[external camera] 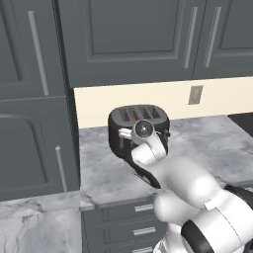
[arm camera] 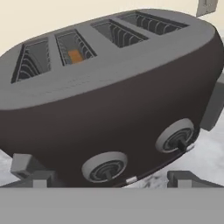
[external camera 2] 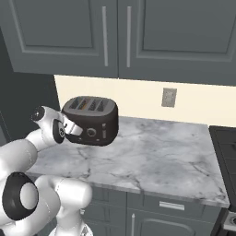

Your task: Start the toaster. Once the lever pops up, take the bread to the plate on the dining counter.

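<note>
Hovering spread apart just before the boxy dark brown toaster (arm camera: 113, 109) on the marble bench (external camera 2: 156, 156), the claw (arm camera: 109, 181) grips nothing; golden bread (arm camera: 75, 56) sits sunk in a left slot, so starting looks undone.

The arm's wrist covers the front face of the toaster (external camera: 140, 118) in the left base view. The bread (arm camera: 75, 56) sits sunk in the toaster's second slot, only its orange top edge showing.
</note>
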